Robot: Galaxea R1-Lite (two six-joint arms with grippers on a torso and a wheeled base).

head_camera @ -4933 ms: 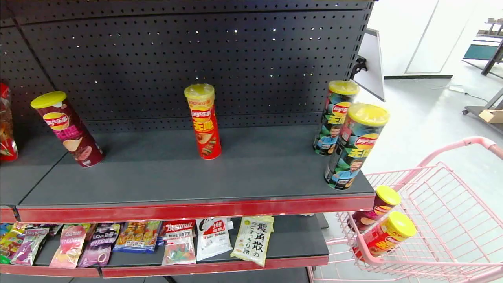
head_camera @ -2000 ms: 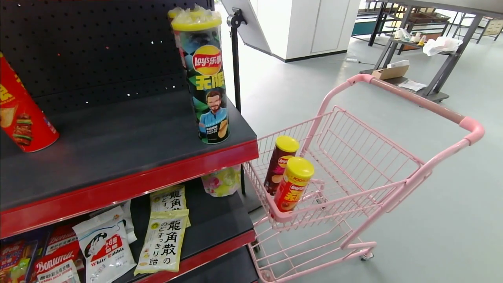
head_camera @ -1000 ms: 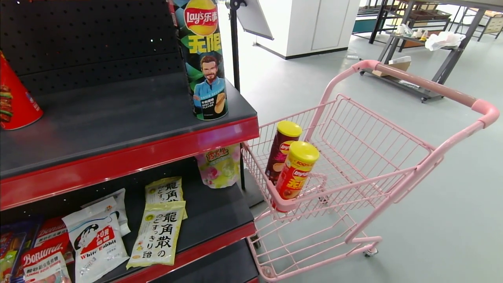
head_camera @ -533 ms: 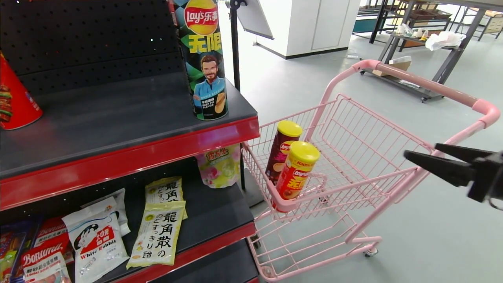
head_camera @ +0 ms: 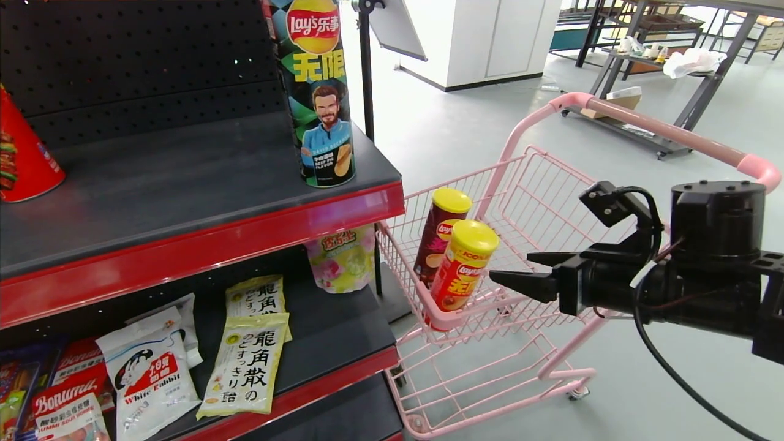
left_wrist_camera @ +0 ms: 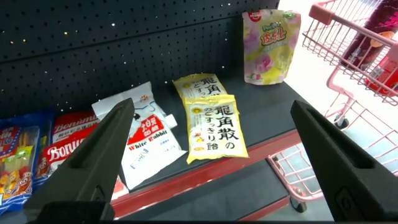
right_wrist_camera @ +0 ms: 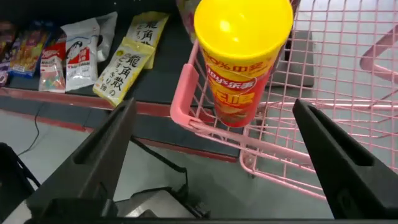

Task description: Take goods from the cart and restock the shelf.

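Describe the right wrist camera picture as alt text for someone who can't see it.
The right gripper, open, faces a yellow-lidded chip can just inside the rim of the pink cart, its fingers framing the can without touching it. Snack bags lie on a dark shelf beside the cart.

Bright, even light is washing over the floor (head_camera: 441, 141) past the right end of the upper shelf (head_camera: 184, 165), while the pegboard (head_camera: 122, 55) is sitting dark, pinpricks shining through its holes. Glare is streaking the red front edge (head_camera: 331, 217); the lower shelf (head_camera: 337, 321) is lying in shadow. Straight lines are bowing near the head view's edges.
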